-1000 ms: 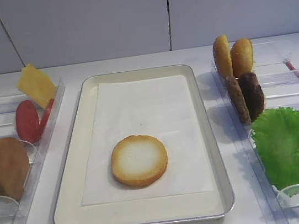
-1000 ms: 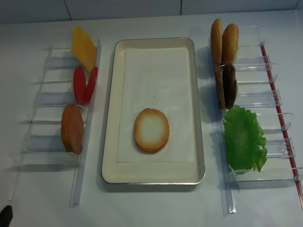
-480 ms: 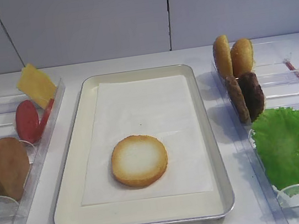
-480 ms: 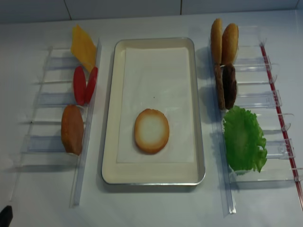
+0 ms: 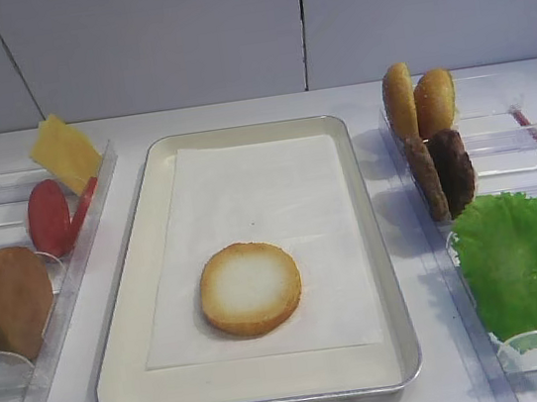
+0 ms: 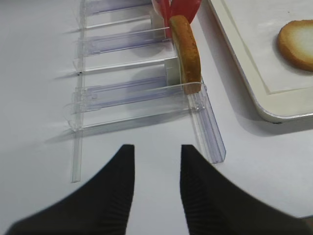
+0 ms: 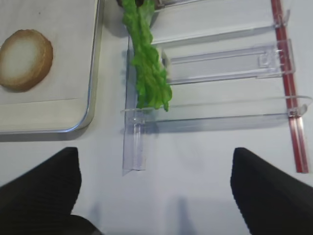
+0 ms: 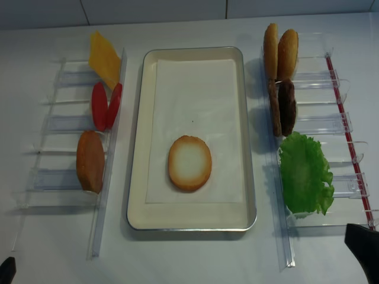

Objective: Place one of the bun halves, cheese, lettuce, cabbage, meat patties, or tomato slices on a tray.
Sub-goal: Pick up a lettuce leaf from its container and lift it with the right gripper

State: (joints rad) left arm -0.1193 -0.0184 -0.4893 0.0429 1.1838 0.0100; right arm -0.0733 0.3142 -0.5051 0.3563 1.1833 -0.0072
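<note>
Green and frilly, the lettuce [image 7: 146, 58] stands on edge in the near slot of the right-hand clear rack [image 7: 220, 73], just beside the tray [image 5: 126, 291], where one bun half [image 5: 250, 288] lies cut face up on the paper. My right gripper [image 7: 154, 188] hangs short of the rack, jaws spread wide and empty. I judge the leaf my likely next pick. I'd come down over its top edge, straddle it, and close gently so the ruffles don't fold. My left gripper [image 6: 156, 171] sits before the left rack, jaws narrowly parted, holding nothing.
</note>
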